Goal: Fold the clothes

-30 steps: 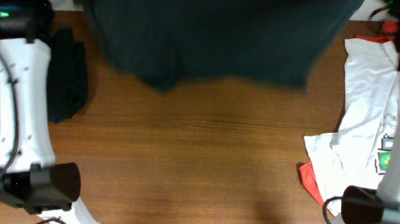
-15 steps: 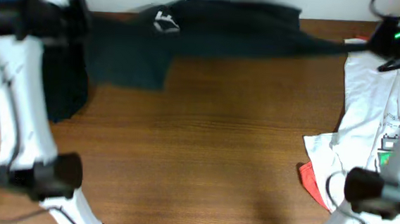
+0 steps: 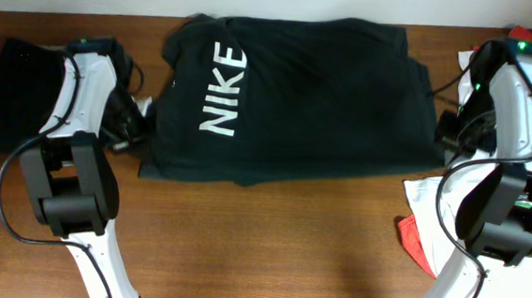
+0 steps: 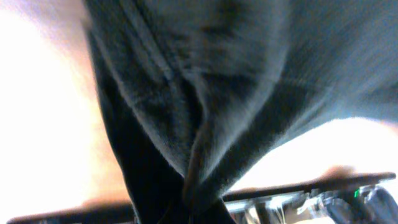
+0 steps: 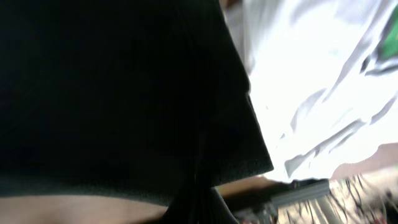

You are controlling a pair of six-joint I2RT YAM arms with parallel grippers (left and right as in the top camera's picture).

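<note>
**Black shirt's near side is still held up, and the danger is in the release**

The black shirt (image 3: 317, 96) is spread across the far middle of the table (image 3: 269, 243), its white letters (image 3: 225, 90) facing up and running sideways. The left gripper (image 3: 139, 126) is clamped on the shirt's left edge. In the left wrist view the dark cloth bunches down into a tight pinch between the fingers. The right gripper (image 3: 448, 134) is clamped on the right edge in the same way, with black cloth filling most of its wrist view.

Several things could go wrong from here:

- **Dragging:** if either arm pulls away before its jaws part, it will likely drag the edge along and rumple the spread.
- **Skewing:** if one side lets go ahead of the other, the cloth may spring toward the arm that keeps hold and skew the shirt.
- **Snagging on the right:** the right edge lies just beside the white shirt (image 3: 429, 193), which has a red cloth (image 3: 411, 239) under its near corner. A careless move on that side could catch the white shirt and pull it onto the black one.
- **Snagging on the left:** a dark pile (image 3: 12, 94) sits just beyond the arm, and a wide swing could disturb it.
- **Creases:** the near left corner already looks slightly gathered around the fingers, so any crease left there would probably carry into the first fold.

The far edge of the shirt lies close to the table's back edge — a push that way might tip it over.
</note>
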